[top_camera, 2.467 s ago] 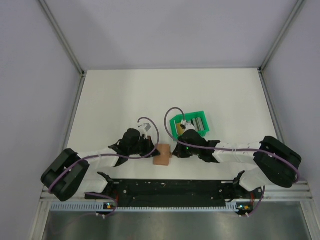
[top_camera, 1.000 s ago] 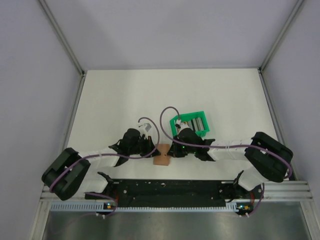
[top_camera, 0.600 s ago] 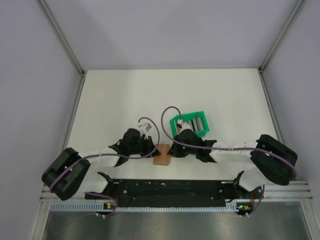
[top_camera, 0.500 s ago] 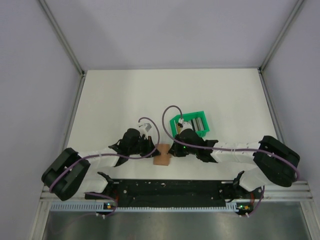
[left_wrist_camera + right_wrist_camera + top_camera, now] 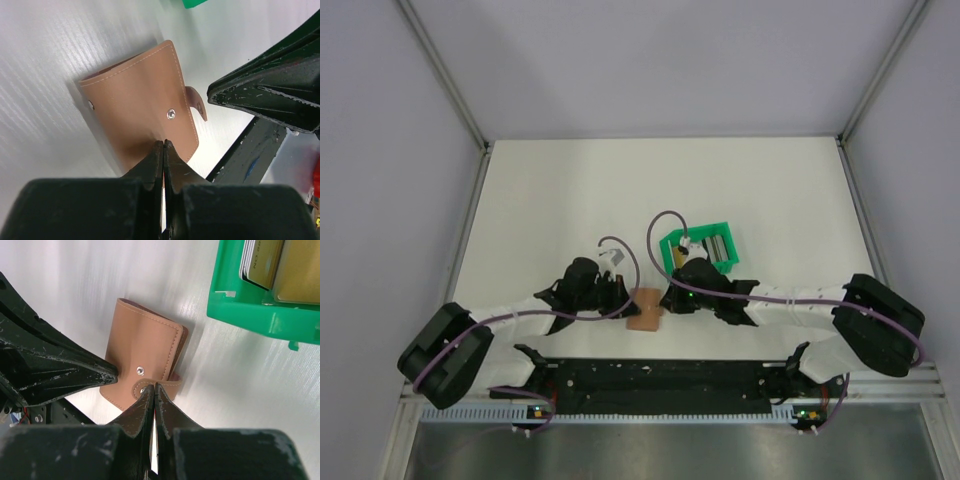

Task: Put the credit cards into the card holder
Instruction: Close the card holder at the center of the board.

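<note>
Jaws on both my grippers are pressed together. The small tan-brown leather-like folding card holder [image 5: 644,308] lies folded on the white table [image 5: 570,200] between them. My left gripper [image 5: 163,145] meets its near edge, and my right gripper [image 5: 154,387] meets its snap strap [image 5: 159,386]. Whether either pinches leather, I cannot tell. Thin yellow-gold credit cards [image 5: 262,260] stand in the green plastic open tray [image 5: 240,315], near the card holder but apart from it.

Surface: a matte white rectangular surface [image 5: 620,190] is lit evenly | Walls: it is enclosed on three sides by plain pale lilac-grey wall panels [image 5: 650,60] | Frame: slim grey metal posts [image 5: 440,70] are set at the far corners
</note>
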Robot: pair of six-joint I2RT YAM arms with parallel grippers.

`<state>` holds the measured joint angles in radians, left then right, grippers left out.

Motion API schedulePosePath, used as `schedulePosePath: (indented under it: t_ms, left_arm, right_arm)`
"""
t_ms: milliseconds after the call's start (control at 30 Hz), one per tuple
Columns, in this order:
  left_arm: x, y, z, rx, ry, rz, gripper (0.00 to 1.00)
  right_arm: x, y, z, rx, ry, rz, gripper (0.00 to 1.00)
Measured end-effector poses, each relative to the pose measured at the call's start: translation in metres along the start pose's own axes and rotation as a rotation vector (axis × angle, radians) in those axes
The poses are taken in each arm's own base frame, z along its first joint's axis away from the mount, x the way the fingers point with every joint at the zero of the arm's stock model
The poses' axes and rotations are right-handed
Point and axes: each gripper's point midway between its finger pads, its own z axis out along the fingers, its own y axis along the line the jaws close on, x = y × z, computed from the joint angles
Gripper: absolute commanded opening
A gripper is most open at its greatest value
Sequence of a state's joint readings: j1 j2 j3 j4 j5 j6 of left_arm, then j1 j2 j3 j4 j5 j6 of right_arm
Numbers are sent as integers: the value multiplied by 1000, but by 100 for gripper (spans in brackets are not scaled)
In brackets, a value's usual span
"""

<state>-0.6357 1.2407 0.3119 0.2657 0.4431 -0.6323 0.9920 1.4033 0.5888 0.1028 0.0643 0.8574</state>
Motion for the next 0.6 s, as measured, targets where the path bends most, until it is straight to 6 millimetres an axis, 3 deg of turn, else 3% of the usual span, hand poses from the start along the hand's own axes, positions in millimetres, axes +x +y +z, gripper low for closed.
schedulePosePath:
  t_ms: [333, 600]
  left_arm:
    - [2, -9, -1, 56, 9, 14, 2]
    - [7, 0, 5, 31, 27, 0, 0]
  right_arm:
    - [8, -9, -1, 15, 16, 4, 0]
    - [7, -6, 0, 6, 14, 9, 0]
